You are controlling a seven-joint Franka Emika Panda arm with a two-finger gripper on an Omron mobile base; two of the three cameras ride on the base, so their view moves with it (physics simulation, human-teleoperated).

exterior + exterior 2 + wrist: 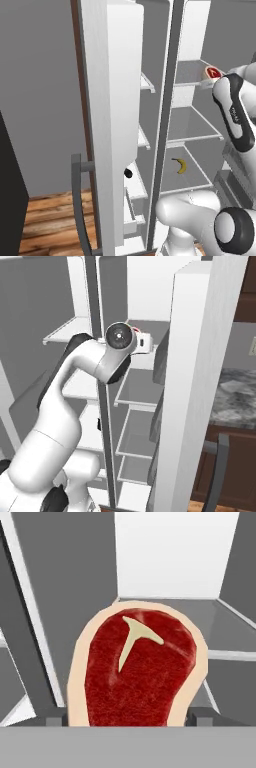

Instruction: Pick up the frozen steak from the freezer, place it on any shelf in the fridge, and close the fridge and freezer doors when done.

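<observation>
Hand view, jaws closed on frozen steak [137, 667], above fridge shelf [220, 619]

I see the frozen steak [137, 669] grainy, matt red with smooth pale edging; the shelf [200, 619] smooth matt grey; lower left in the left base view, glossy wood-plank floor [52, 225].
</observation>
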